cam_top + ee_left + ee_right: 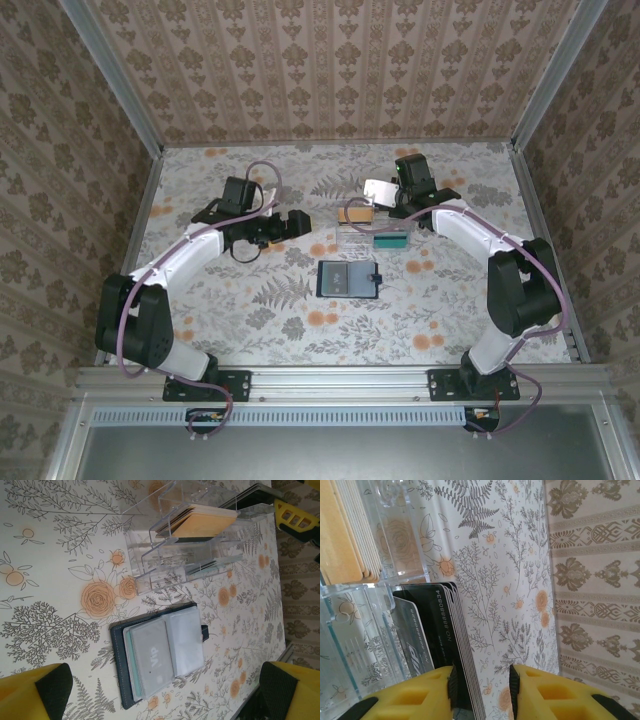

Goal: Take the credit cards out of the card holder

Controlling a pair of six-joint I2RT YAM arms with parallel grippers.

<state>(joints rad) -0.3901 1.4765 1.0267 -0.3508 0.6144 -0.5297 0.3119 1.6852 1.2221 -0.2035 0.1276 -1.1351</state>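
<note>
Card holder (347,279): open, middle of surface (250,320), cards (150,657) inside.
Left pincer (165,695): wide apart, near holder.
Right pincer (482,695): apart, at clear rack (165,555) beyond holder.

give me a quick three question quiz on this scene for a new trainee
1. True or false: the card holder has no cards in it.
2. Where is the right gripper? A: over the card holder. B: at the dark cards at the clear rack. C: back by its base.
3. Fill in: the left gripper has its jaws ___.

Key
1. False: a pale card marked VIP lies in it, with the edge of a teal card beneath.
2. B.
3. Open.
</note>
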